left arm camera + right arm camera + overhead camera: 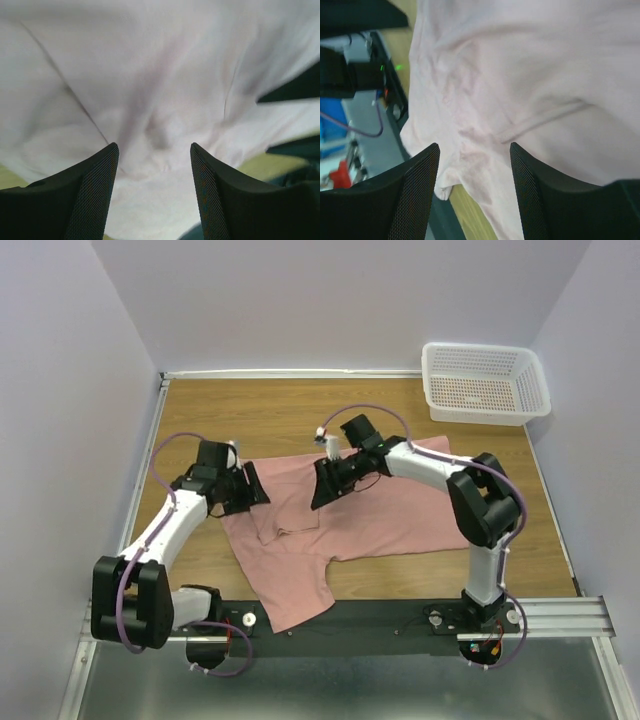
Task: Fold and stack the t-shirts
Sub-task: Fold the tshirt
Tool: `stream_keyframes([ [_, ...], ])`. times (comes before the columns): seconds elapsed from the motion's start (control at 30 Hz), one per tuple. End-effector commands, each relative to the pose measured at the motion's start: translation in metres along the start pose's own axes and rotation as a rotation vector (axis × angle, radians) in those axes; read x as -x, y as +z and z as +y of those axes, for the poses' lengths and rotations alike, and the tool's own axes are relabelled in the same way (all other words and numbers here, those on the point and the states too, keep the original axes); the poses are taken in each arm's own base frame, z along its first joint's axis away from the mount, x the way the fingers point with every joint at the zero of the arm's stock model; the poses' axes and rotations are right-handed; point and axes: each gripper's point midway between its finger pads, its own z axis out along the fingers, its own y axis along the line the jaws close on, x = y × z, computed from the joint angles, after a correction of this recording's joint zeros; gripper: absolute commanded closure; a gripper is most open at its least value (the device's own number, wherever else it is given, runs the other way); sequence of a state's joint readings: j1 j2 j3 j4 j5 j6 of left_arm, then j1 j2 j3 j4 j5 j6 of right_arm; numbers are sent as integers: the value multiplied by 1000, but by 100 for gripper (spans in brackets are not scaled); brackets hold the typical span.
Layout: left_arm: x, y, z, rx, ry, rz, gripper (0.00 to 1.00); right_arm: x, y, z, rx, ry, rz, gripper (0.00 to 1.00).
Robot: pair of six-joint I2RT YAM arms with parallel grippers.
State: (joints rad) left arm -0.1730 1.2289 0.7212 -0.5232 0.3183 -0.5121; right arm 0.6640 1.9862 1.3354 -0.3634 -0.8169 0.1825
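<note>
T-shirt point(390, 515) spread out on the table point(250, 410), rumpled, one sleeve already folded in.
Pink cloth drapes over the near edge at one corner (white basket point(485, 382) sits at the far right). Left gripper point(252, 485) hangs at the t-shirt's left edge, jaws apart, gripping nothing; right gripper point(322, 490) hovers over its middle, jaws likewise apart.
</note>
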Motion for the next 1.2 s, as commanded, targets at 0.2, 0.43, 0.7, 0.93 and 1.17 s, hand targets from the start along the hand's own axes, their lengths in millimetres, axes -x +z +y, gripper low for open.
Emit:
stream_keyframes([
  [0.2, 118, -6, 64, 216, -230, -356, 29, 47, -170, -120, -545, 303, -450, 34],
  [0.43, 142, 24, 75, 240, -252, -333, 33, -10, -255, -191, -814, 616, -615, 34],
  [0.7, 148, 60, 93, 283, -267, -275, 62, -42, -298, -227, -891, 854, -763, 39],
  [0.93, 144, 66, 117, 380, -275, -260, 80, -7, -310, -212, -776, 795, -827, 39],
  [1.17, 148, 63, 136, 472, -267, -267, 81, 38, -278, -201, -640, 640, -742, 39],
])
